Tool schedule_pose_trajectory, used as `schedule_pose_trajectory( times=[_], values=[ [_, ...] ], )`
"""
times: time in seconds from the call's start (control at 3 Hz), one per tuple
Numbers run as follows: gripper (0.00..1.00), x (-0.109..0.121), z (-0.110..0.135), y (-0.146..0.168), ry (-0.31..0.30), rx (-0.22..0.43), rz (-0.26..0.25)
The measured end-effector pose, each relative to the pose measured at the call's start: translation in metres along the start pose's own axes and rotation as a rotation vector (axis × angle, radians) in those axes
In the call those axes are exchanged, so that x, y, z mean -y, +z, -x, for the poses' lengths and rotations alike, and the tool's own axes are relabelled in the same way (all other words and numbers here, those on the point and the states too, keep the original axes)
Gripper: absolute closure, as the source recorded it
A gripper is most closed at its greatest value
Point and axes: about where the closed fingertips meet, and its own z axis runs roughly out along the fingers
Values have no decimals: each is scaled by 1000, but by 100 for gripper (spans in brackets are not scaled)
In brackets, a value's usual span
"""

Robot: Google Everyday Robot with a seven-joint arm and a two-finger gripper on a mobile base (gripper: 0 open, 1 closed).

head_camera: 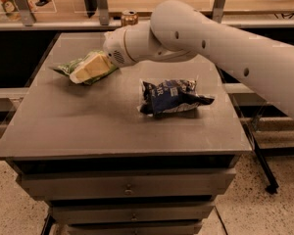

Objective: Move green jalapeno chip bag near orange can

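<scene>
On desk [112,131]: gripper [89,68] over jalapeno chip bag [63,68], centre left; can [129,17] behind, top centre; second bag [171,96] centre right.

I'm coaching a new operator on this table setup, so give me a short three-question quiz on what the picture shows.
1. True or false: in the camera view, the dark blue bag lies left of the green chip bag.
2. Fill in: the orange can stands near the ____ edge of the table, partly hidden by the arm.
3. The tool is at: A) the orange can, B) the green chip bag, C) the dark blue bag.

Key: 1 false; 2 far; 3 B.
</scene>
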Motion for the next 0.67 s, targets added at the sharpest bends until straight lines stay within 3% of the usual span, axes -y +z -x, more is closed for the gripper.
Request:
schedule_pose_trajectory(
  times=[0.67],
  values=[
    [0, 17, -4, 38, 12, -26, 27]
  ],
)
